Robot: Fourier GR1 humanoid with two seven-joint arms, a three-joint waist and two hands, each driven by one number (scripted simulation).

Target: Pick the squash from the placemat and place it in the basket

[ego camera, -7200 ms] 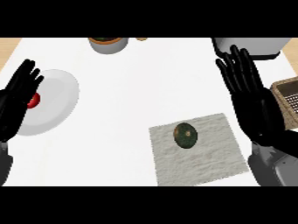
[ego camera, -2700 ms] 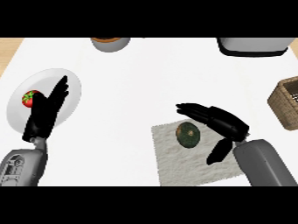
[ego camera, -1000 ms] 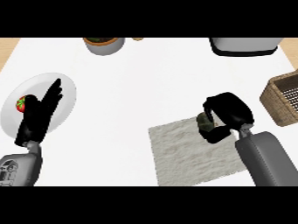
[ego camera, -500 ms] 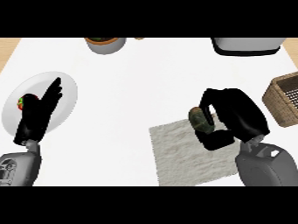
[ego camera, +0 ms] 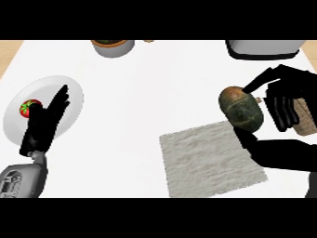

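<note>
My right hand point(ego camera: 294, 109) holds the dark green squash point(ego camera: 241, 108) lifted off the counter, fingers and thumb curled round it. The squash hangs above the right rear corner of the pale placemat point(ego camera: 209, 160), which lies bare. The wicker basket point(ego camera: 303, 114) is mostly hidden behind my right hand at the right edge. My left hand point(ego camera: 45, 123) rests open with straight fingers over the white plate at the left.
A white plate point(ego camera: 70, 90) at the left holds a red tomato point(ego camera: 29, 108). A grey pot point(ego camera: 113, 46) stands at the back centre and a grey appliance point(ego camera: 264, 48) at the back right.
My right hand has closed on the squash and raised it off the placemat, carrying it up and right toward the basket. The left hand stayed over the plate.
</note>
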